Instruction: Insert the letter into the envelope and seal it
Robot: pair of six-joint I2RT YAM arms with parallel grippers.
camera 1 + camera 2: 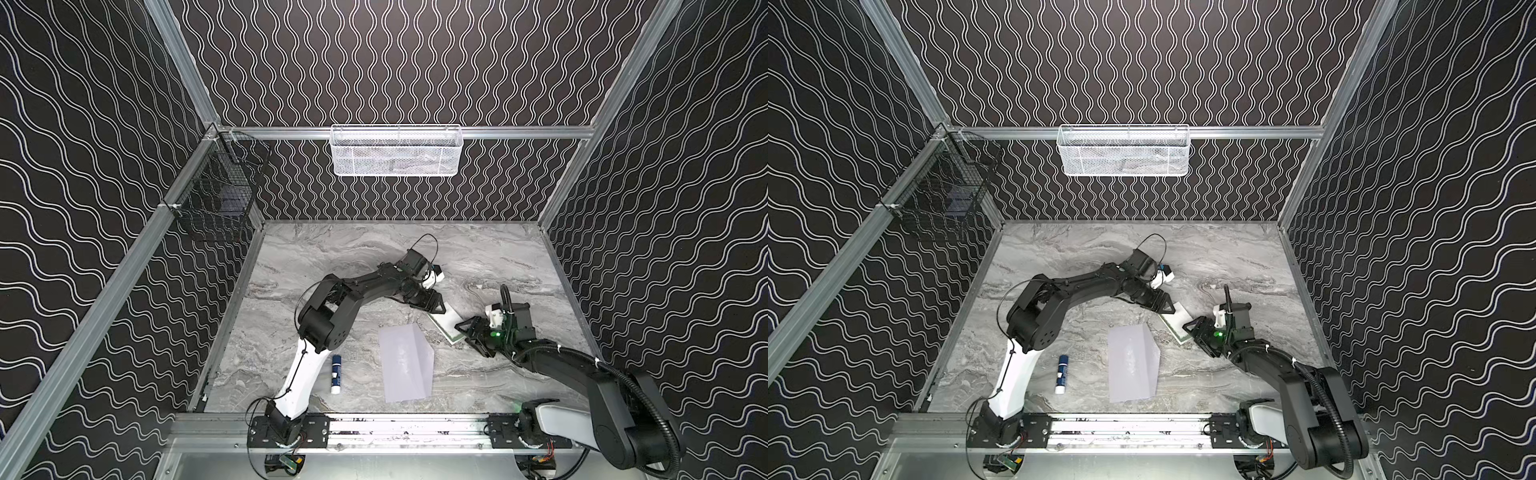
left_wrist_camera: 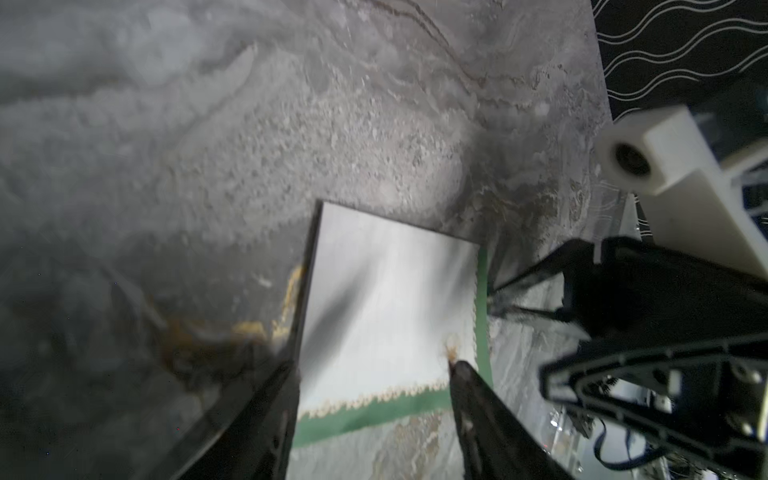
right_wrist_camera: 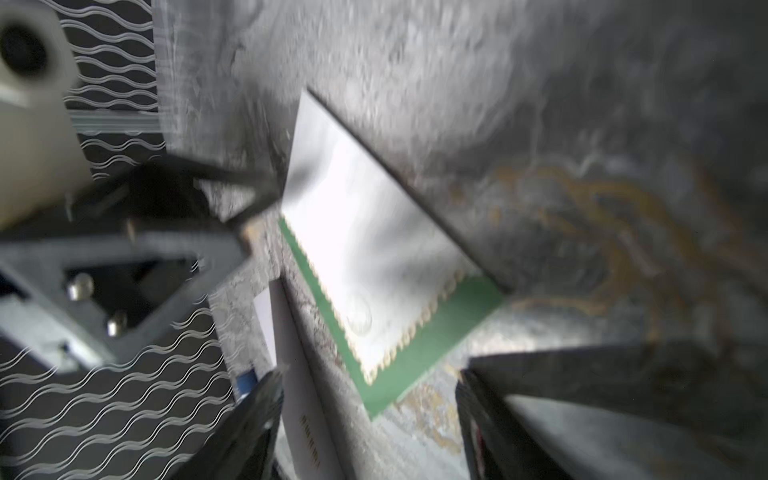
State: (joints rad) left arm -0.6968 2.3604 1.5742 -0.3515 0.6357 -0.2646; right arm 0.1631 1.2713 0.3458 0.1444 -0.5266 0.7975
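- The left pincer (image 2: pixel 374 365) is partly open and holds nothing. Its two fingers straddle one end of the letter (image 2: pixel 386 282), one tip at the sheet's edge and the other just inside the green border. I judge this to be a set-up for pinching that end.
- The right pincer (image 3: pixel 370 374) also gapes and grips nothing. Its fingers (image 3: pixel 257 415) flank the letter's opposite, green-bordered corner, and blur hides whether they touch the paper.
- The two arms take opposite ends, probably because a thin sheet lying flat gives one pincer little to catch. With two holds, the sheet can be lifted without sagging.
- The letter (image 1: pixel 446 326) lies on the counter (image 1: pixel 332 257) between the two pincers. It looks folded, with plain white uppermost and green showing along two edges, which makes it narrow enough for the envelope.
- The envelope (image 1: pixel 405 361) lies flat just beside the letter, toward the arms' bases. It is apart from the letter and not yet filled, so the carry should be short.
- A glue stick (image 1: pixel 336 374) lies beyond the envelope on the left arm's side, untouched, presumably waiting for the sealing step.
- The task looks to be in its early part, with nothing inserted and nothing sealed.
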